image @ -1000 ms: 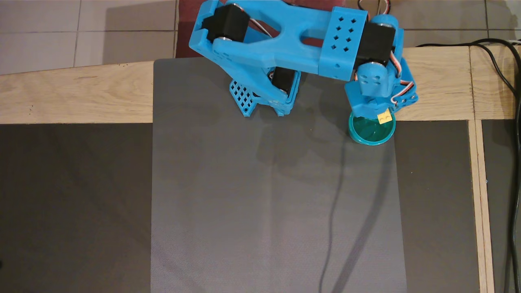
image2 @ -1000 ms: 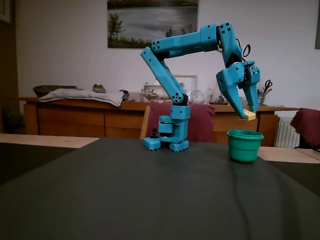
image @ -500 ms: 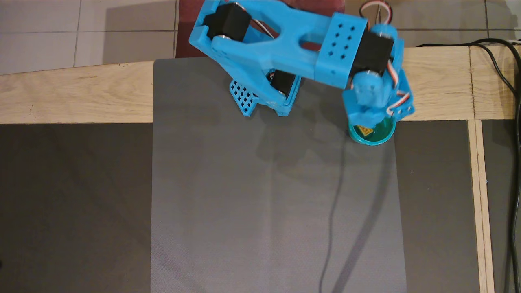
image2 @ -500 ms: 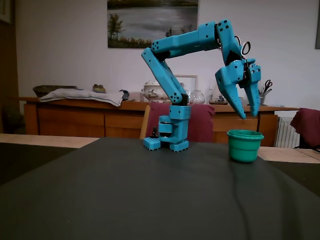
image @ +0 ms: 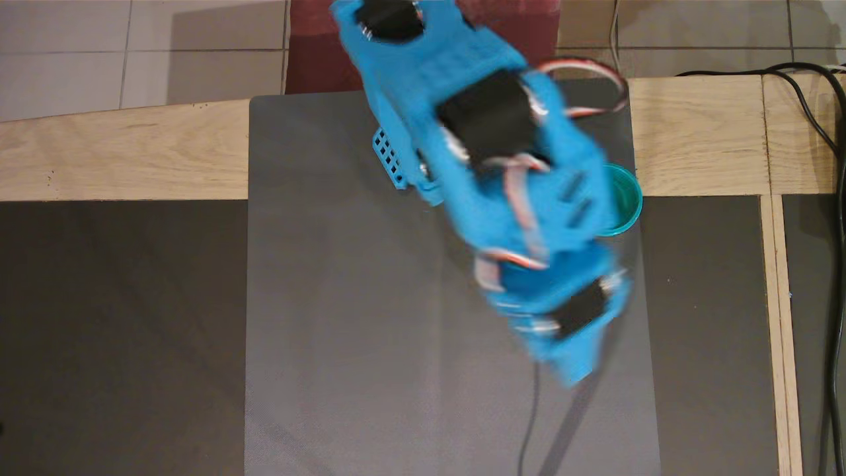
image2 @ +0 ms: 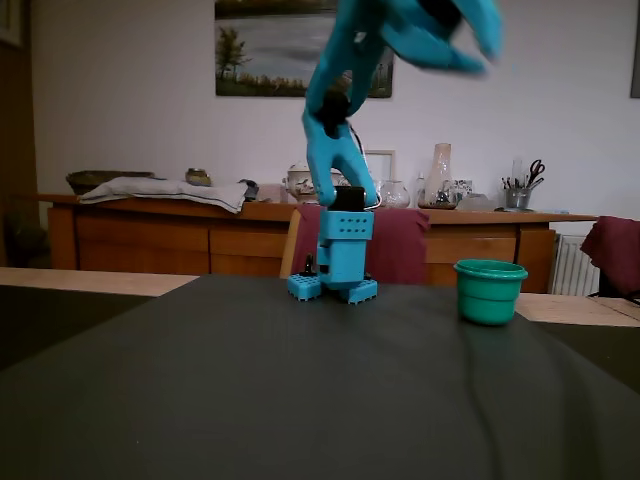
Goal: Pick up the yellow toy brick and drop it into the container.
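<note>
The teal-green cup [image: 626, 198] stands at the right edge of the grey mat, half covered by my blue arm in the overhead view. In the fixed view it stands upright [image2: 490, 292] to the right of the arm's base. My gripper [image: 576, 371] is raised high above the mat and blurred by motion. In the fixed view it is at the top edge [image2: 478, 48], above and slightly left of the cup. I cannot tell how its jaws stand. No yellow brick shows in either view; it is hidden or out of view.
The arm's blue base [image2: 336, 268] stands at the back of the grey mat [image: 370, 330]. A thin shadow [image: 527, 430] lies on the mat at the front. Black cables [image: 829, 132] run along the wooden table's right side.
</note>
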{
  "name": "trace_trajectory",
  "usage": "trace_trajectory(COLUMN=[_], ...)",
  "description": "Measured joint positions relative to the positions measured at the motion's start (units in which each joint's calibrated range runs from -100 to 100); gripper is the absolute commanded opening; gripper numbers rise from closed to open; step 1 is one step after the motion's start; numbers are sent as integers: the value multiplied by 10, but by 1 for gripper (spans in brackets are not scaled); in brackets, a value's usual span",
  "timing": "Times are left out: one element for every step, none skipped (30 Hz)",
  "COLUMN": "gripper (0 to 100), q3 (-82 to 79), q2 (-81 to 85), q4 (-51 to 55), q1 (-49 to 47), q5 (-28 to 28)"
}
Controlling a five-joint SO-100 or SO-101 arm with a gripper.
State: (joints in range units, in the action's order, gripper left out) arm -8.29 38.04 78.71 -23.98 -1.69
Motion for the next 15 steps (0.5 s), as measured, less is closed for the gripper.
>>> trace_trajectory(gripper=[0, 0, 0, 0, 0, 0, 0, 0, 0, 0, 0, 0, 0, 0, 0], q3=[8, 13, 14, 14, 14, 14, 14, 14, 14, 14, 9, -5, -26, -51, -71], q2=[0, -1, -1, 1, 8, 16, 25, 38, 57, 70, 87, 106, 128, 151, 169], q4=[1, 1, 1, 1, 1, 1, 1, 1, 4, 9, 15, 21, 23, 24, 24], q1=[24, 58, 79, 96, 124, 144, 163, 174, 173, 178, 185, 190, 190, 183, 186], q5=[8, 17, 24, 32, 38, 40, 41, 41, 41, 41, 41, 41, 41, 41, 41])
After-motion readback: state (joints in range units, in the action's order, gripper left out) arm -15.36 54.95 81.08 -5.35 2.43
